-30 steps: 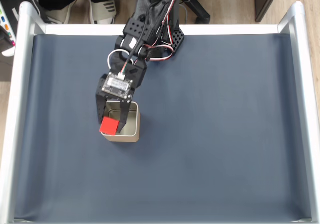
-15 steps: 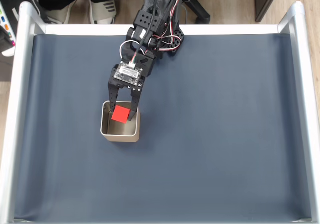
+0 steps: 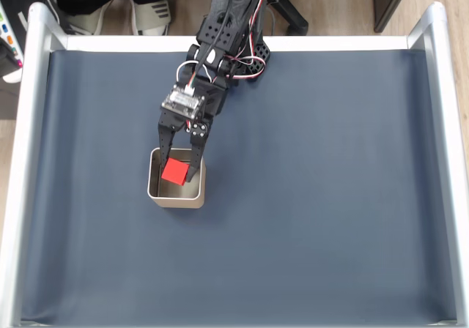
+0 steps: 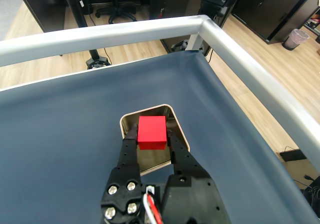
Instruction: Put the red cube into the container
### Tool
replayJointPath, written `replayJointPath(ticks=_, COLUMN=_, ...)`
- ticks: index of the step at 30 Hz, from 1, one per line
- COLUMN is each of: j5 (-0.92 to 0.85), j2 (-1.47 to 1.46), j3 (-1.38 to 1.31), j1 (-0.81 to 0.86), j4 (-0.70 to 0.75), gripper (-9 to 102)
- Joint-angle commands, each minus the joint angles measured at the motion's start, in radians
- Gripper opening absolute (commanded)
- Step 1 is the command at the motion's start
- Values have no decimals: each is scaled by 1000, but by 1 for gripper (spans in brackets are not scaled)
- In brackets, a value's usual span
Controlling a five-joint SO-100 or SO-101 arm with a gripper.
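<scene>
One thing worries me: the small bright red cube (image 3: 175, 172) is pinched between the fingers of my black two-finger gripper (image 3: 176, 173), held above the opening of the square silver metal tin (image 3: 176, 198) on the dark blue mat (image 3: 322, 196). In the wrist view the cube (image 4: 152, 132) sits over the tin (image 4: 182, 133), toward its far side. If I release from here it could clip that rim, or bounce out off the hard metal floor.
</scene>
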Motion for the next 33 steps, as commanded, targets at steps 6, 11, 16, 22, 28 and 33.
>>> replayJointPath(ticks=6, j5=-3, j2=-44, j3=20, j1=25, j4=-84, gripper=0)
replayJointPath(ticks=11, j5=-11, j2=-54, j3=35, j1=31, j4=-109, gripper=1)
replayJointPath(ticks=16, j5=-2, j2=-60, j3=35, j1=31, j4=-110, gripper=4)
replayJointPath(ticks=22, j5=9, j2=-64, j3=37, j1=31, j4=-121, gripper=11)
replayJointPath(ticks=28, j5=5, j2=-67, j3=46, j1=31, j4=-121, gripper=13)
replayJointPath(ticks=33, j5=8, j2=-64, j3=57, j1=31, j4=-120, gripper=14)
